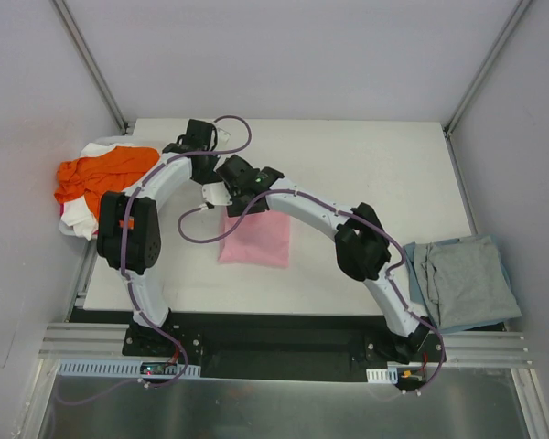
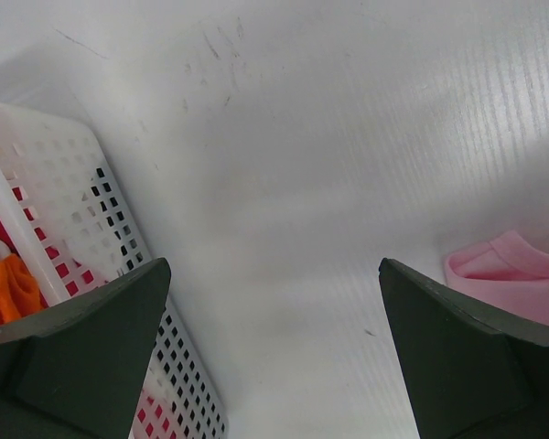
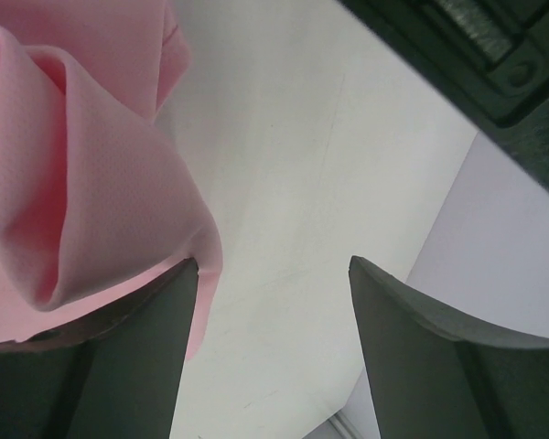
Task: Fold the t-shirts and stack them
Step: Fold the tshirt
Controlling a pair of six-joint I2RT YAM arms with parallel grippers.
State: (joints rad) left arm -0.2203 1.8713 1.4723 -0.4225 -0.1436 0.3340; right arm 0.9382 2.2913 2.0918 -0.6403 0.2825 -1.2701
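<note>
while the right gripper [image 3: 274,263] hangs over the folded pink t-shirt [image 1: 256,240] at its far left corner, its jaws stand parted, cloth bunched against one finger, none between them. the left gripper [image 2: 274,267] gapes wide over the white table [image 2: 284,137], gripping nothing, the pink t-shirt just outside one finger.

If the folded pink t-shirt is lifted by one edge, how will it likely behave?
Probably floppy: the pink t-shirt bulges in soft rolled folds up close. Likely light, since the cloth looks thin. Its layers lie loose, so the fold may sag open.
</note>
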